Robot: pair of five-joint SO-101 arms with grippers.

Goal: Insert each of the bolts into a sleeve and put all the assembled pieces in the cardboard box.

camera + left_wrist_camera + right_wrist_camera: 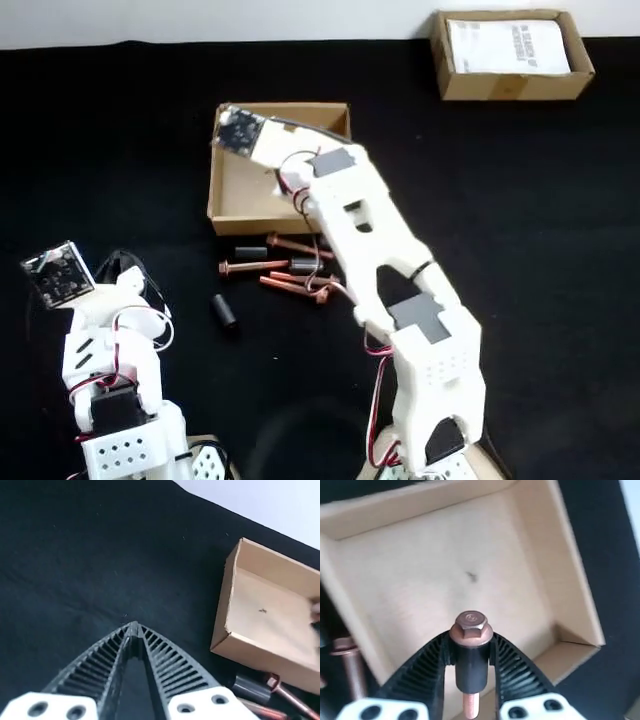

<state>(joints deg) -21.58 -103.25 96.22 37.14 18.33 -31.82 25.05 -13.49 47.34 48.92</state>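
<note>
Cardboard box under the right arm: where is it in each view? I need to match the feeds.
High view: box upper middle, under the right arm.
Left wrist view: box beyond the shut left gripper, off to its side.
Right wrist view: box floor behind the right gripper, shut on a bolt in its sleeve.
Shared landmark: loose bolts beside the box's outer wall.

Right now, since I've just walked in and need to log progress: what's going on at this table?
The right gripper is shut on a black sleeve with a copper bolt through it, held above the cardboard box. The left gripper is shut and empty over the black table. Several loose bolts and spare sleeves lie on the table beside the box, not yet assembled.
</note>
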